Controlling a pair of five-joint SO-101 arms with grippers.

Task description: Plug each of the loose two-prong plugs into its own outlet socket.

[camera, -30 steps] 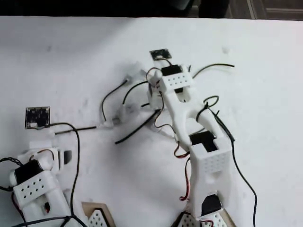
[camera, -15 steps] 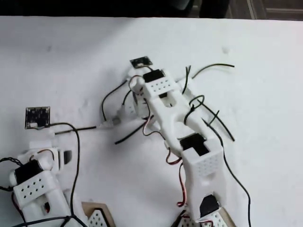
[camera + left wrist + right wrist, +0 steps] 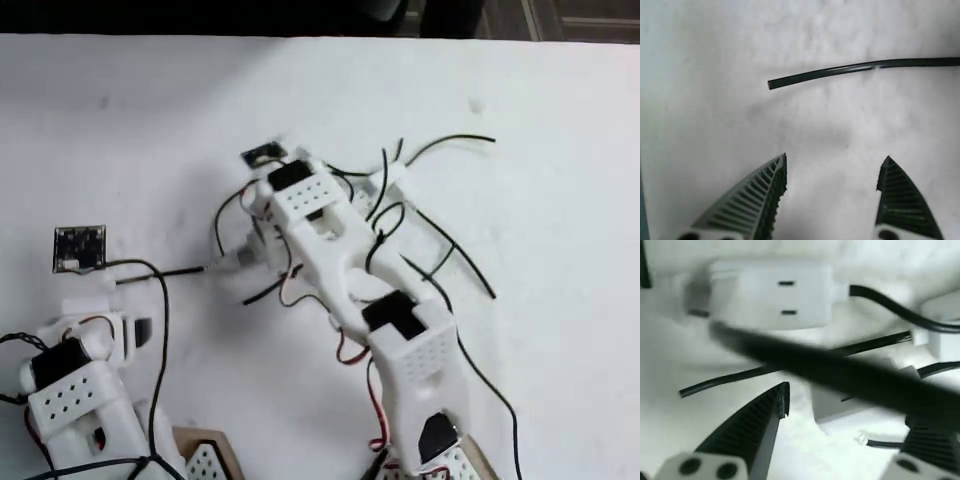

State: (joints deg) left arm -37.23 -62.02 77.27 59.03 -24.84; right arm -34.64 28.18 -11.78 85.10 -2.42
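Right gripper: jaws spread, empty, low over the cord tangle mid-table. White outlet socket just ahead of fingertips, slots up, long axis parallel to line between fingertips. Smaller white block, plug or socket unclear, between jaws. Left gripper: spread, empty, over table beside loose cord end, well apart from cluster. Right arm nearer; likely takes next grasp.

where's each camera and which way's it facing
High view: fixed above, looking down at the table; left arm and right arm show.
Left wrist view: on the left wrist, facing a black cable; its open tool shows.
Right wrist view: on the right wrist, facing a white socket; its open tool shows.
Shared: high and left wrist both show that cable.
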